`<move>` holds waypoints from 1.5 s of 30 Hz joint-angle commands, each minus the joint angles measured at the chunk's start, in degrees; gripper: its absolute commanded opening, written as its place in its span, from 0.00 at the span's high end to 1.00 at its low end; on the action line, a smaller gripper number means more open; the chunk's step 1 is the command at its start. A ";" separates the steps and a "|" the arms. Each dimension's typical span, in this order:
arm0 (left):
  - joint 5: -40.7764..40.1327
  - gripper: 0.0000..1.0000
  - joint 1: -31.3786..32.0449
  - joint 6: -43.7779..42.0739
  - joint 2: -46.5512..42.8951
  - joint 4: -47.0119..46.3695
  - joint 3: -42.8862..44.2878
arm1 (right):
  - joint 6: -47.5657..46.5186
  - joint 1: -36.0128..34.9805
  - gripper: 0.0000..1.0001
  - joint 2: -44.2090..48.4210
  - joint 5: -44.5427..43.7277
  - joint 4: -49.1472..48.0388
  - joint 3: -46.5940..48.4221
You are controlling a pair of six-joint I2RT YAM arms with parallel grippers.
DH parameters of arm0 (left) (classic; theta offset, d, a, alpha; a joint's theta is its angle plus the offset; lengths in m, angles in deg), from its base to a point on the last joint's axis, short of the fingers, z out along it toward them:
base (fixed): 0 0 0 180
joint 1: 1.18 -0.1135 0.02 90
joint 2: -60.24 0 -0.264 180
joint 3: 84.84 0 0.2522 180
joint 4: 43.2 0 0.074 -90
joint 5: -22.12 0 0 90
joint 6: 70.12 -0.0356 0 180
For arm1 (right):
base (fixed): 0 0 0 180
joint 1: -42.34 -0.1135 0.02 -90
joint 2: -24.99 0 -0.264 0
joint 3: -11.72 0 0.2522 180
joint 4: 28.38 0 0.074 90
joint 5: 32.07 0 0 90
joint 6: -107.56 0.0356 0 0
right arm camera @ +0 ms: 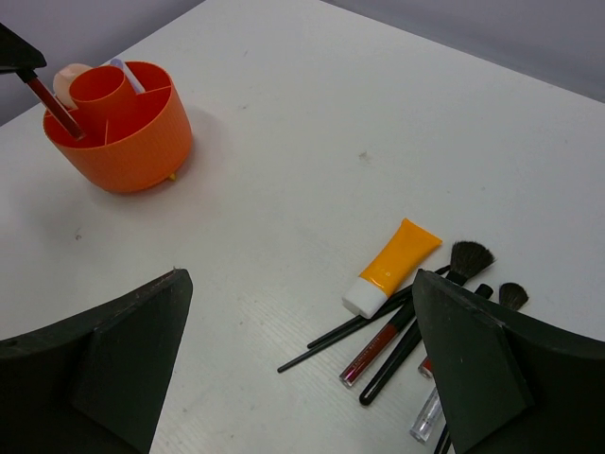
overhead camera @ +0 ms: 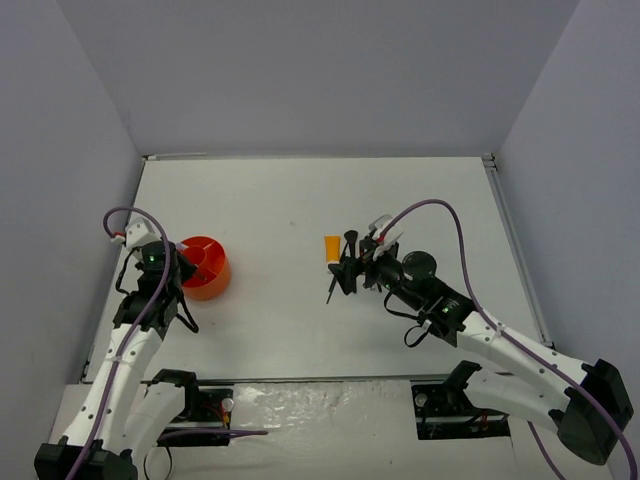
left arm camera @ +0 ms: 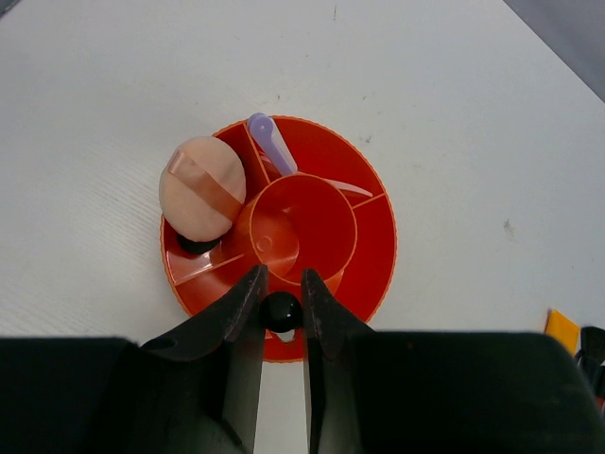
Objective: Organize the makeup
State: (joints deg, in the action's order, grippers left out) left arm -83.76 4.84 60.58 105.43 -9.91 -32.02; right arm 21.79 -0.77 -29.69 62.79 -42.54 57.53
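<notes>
1. Stick (left arm camera: 282, 312), black-capped, perhaps a lip pencil, is clamped in the left end effector (left arm camera: 283, 280), reaching into the orange tub (left arm camera: 378, 236).
2. Right end effector (right arm camera: 301, 284), jaws apart, hangs above brushes (right arm camera: 470, 257) and tube (right arm camera: 392, 265) on the bench (right arm camera: 284, 142).

pale pink puff (left arm camera: 200, 186): rounded, band across its face, set in an outer compartment of the orange tub (left arm camera: 378, 236). lilac-handled piece (left arm camera: 271, 142) sits in the neighbouring compartment. dark red stick (right arm camera: 54, 109), black-capped, leans tilted into the tub, pinched by the left gripper (left arm camera: 282, 288). orange-white tube (right arm camera: 392, 267) lies flat on the table (right arm camera: 284, 142), touching a loose fan of black brushes (right arm camera: 470, 256) and a red gloss (right arm camera: 373, 352).
</notes>
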 commanded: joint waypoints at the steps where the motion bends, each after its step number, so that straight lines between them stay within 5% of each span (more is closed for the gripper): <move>1: -2.26 0.98 -0.67 1.22 0.74 -9.23 -0.59 | -0.18 0.44 0.00 1.10 -0.77 -4.81 0.25; 11: -3.19 0.84 -0.76 3.33 0.87 -9.07 -3.03 | 1.81 1.18 0.00 0.80 -6.53 -1.70 1.47; 18: -5.39 0.53 -0.76 4.03 -0.98 -4.94 -1.10 | 6.51 2.42 0.00 -2.28 -15.24 7.45 4.33; 22: -6.49 0.45 -0.76 3.62 -1.75 -2.43 0.59 | 9.33 2.98 0.01 -3.67 -17.04 9.64 4.58; 33: 2.02 0.04 -0.84 -11.48 1.57 11.05 20.00 | 18.21 10.46 0.33 -11.93 -16.83 17.78 5.74; 38: 8.93 0.03 -0.84 -19.79 5.89 15.30 25.77 | 19.43 10.53 0.46 -18.66 -15.18 18.35 6.73; 45: 11.52 0.03 -1.07 -20.67 4.04 11.56 19.10 | 20.18 9.71 0.64 -23.96 -15.58 17.41 7.35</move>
State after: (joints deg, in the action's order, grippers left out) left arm -75.82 4.31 42.89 110.13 3.09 -10.98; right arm 40.63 9.55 -51.94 47.91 -23.06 61.80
